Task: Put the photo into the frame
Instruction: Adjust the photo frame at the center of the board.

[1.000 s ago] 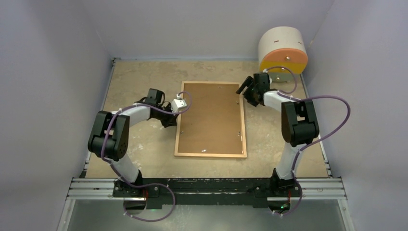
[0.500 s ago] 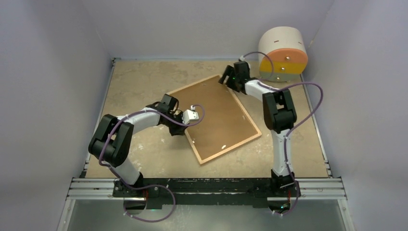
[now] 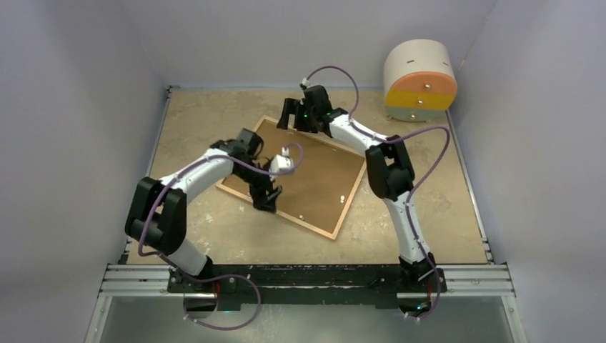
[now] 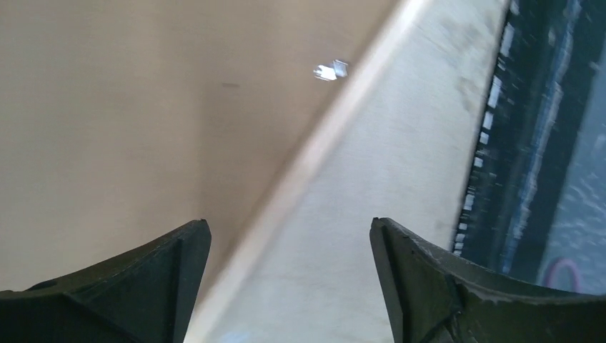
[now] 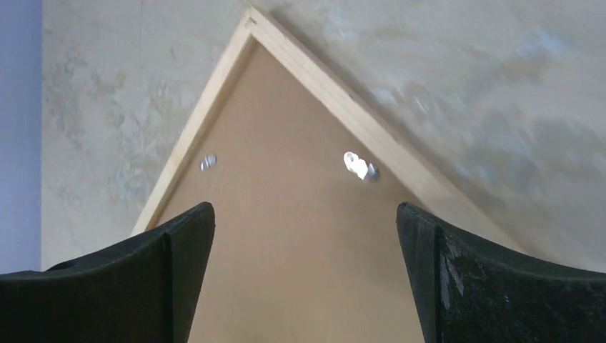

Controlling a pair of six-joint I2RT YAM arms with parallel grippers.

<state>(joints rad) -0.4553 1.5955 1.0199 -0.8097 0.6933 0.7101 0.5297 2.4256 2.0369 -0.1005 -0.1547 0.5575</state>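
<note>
The frame [image 3: 314,186] lies face down and askew on the table, its brown backing panel up inside thin light wooden moulding. The photo is out of view. My left gripper [image 3: 266,198] hangs open over the frame's near-left edge. In the left wrist view the moulding [image 4: 321,143] runs diagonally between the spread fingers of the left gripper [image 4: 289,223], which hold nothing. My right gripper [image 3: 288,114] is open above the frame's far corner [image 5: 250,14]. The backing [image 5: 286,236] fills the gap of the right gripper [image 5: 306,209], and two metal clips [image 5: 357,166] lie just ahead.
A round white, orange and yellow drum [image 3: 420,77] stands at the back right corner. Grey walls close in the tan table on three sides. A metal rail [image 3: 307,280] with the arm bases runs along the near edge.
The frame has swung counter-clockwise from upright to strongly askew. My left gripper went from shut to open and moved toward the near edge. The right arm swept left along the far side.
</note>
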